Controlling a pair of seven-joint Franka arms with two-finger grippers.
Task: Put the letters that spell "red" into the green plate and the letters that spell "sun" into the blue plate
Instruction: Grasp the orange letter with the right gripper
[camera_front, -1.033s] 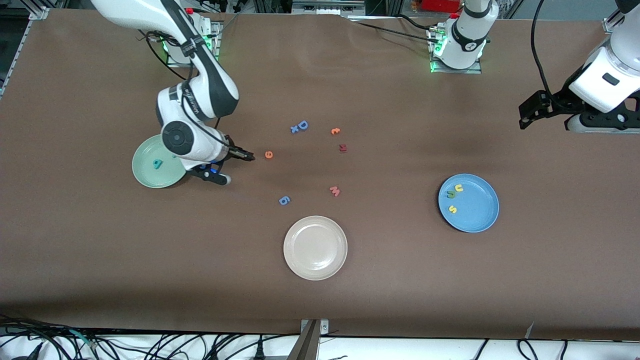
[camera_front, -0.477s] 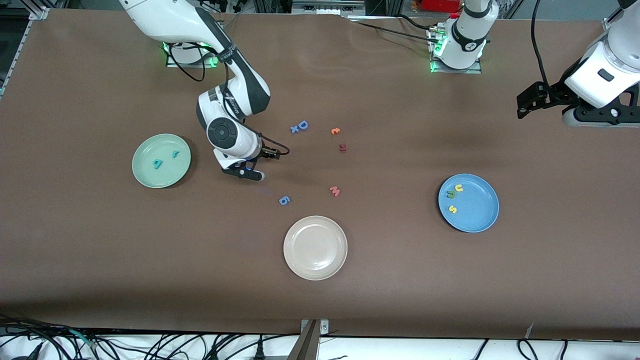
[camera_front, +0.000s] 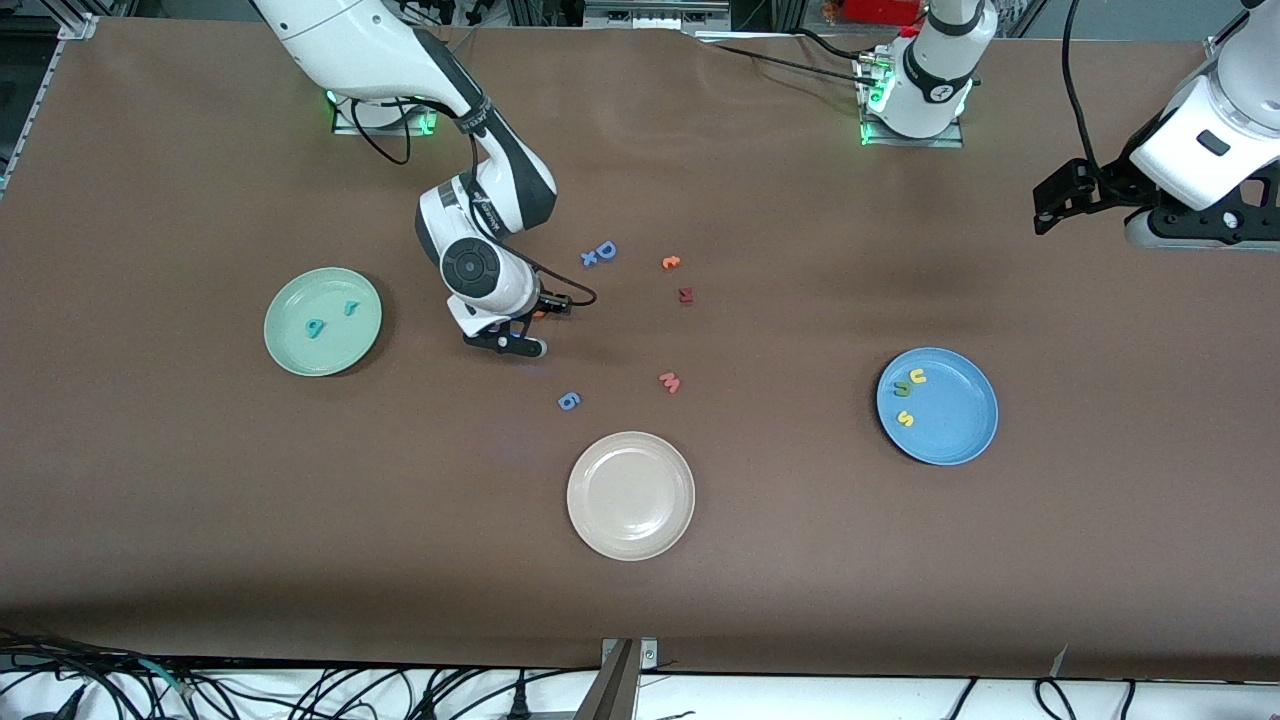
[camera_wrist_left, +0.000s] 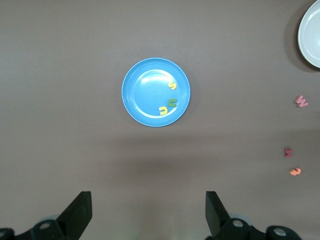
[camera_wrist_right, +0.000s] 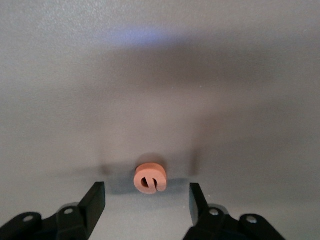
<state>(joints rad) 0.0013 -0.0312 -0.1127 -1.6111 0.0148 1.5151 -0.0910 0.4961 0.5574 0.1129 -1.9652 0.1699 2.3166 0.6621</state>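
Observation:
My right gripper hangs low over the table, open, fingers either side of the orange "e", not touching it. That letter lies flat, mostly hidden under the hand in the front view. The green plate holds a teal "d" and a teal "r". The blue plate holds a yellow "u", a green letter and a yellow "s". My left gripper waits high at its end of the table, open and empty; its wrist view shows the blue plate.
Loose letters lie mid-table: a blue "D" with a small blue "x", a small orange letter, a dark red one, a pink "w" and a blue one. A beige-white plate sits nearer the front camera.
My right gripper has moved from the green plate's edge toward the table's middle and now stands over the orange "e". The teal "r" now shows in the green plate. The left arm shifted slightly.

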